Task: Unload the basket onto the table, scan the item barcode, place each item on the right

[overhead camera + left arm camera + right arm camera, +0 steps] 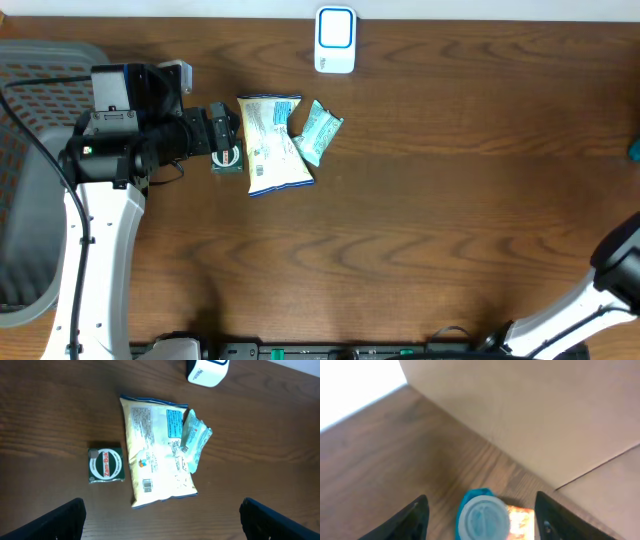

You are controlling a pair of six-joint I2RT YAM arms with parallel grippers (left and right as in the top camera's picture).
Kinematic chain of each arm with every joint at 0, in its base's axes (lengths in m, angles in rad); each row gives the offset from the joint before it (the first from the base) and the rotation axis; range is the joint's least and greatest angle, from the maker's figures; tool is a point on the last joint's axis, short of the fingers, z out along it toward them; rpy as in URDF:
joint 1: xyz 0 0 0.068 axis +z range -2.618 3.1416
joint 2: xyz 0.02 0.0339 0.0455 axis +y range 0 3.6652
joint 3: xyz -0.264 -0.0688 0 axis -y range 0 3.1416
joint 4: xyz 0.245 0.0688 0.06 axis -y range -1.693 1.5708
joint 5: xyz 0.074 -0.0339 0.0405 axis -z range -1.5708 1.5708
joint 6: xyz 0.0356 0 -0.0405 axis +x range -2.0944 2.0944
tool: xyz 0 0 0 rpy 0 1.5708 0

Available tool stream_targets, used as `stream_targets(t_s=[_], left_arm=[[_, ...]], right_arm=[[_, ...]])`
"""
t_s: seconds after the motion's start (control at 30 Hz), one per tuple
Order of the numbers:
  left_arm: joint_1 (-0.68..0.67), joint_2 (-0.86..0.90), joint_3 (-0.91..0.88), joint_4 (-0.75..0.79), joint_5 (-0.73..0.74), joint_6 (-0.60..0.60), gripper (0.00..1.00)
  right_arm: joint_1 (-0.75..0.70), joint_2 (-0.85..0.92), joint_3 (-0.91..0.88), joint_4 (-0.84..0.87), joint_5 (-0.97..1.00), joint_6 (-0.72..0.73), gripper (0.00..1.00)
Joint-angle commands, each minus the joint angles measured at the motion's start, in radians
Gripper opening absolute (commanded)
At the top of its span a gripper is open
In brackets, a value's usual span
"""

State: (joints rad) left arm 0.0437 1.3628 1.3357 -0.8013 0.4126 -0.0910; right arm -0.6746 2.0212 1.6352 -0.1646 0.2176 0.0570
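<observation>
Wood tabletop (450, 230) — green Zam-Buk box and teal packet beside the yellow bag (272, 145), scanner (335, 40) near far edge

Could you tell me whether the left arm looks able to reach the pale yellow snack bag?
Probably yes: the pale yellow snack bag lies flat ahead of the left arm, jaws open; only the teal packet overlaps one edge.
</observation>
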Motion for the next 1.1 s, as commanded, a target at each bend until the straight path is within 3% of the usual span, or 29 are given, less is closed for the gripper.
stream_targets(t_s=[0.0, 0.07, 0.13, 0.37, 0.53, 0.87, 1.07], left_arm=[[-0.001, 0.003, 0.002, 0.001, -0.007, 0.016, 0.98], [-0.001, 0.003, 0.002, 0.001, -0.007, 0.016, 0.98], [-0.001, 0.003, 0.002, 0.001, -0.007, 0.016, 0.98], [-0.001, 0.003, 0.002, 0.001, -0.007, 0.016, 0.98], [-0.001, 0.003, 0.002, 0.001, -0.007, 0.016, 0.98], [-0.001, 0.003, 0.002, 0.001, -0.007, 0.016, 0.98], [-0.001, 0.003, 0.002, 0.001, -0.007, 0.016, 0.98]], right_arm=[[0.005, -0.116, 0.018, -0.026, -0.051, -0.002, 0.68], [0.005, -0.157, 0.018, -0.06, -0.111, -0.002, 0.73], [0.008, -0.205, 0.018, -0.104, -0.204, 0.0, 0.89], [0.023, -0.333, 0.018, -0.317, -0.609, 0.211, 0.89], [0.055, -0.361, 0.018, -0.43, -0.894, 0.228, 0.86], [0.269, -0.36, 0.018, -0.621, -0.911, 0.206, 0.87], [0.455, -0.354, 0.018, -0.639, -0.816, 0.208, 0.99]])
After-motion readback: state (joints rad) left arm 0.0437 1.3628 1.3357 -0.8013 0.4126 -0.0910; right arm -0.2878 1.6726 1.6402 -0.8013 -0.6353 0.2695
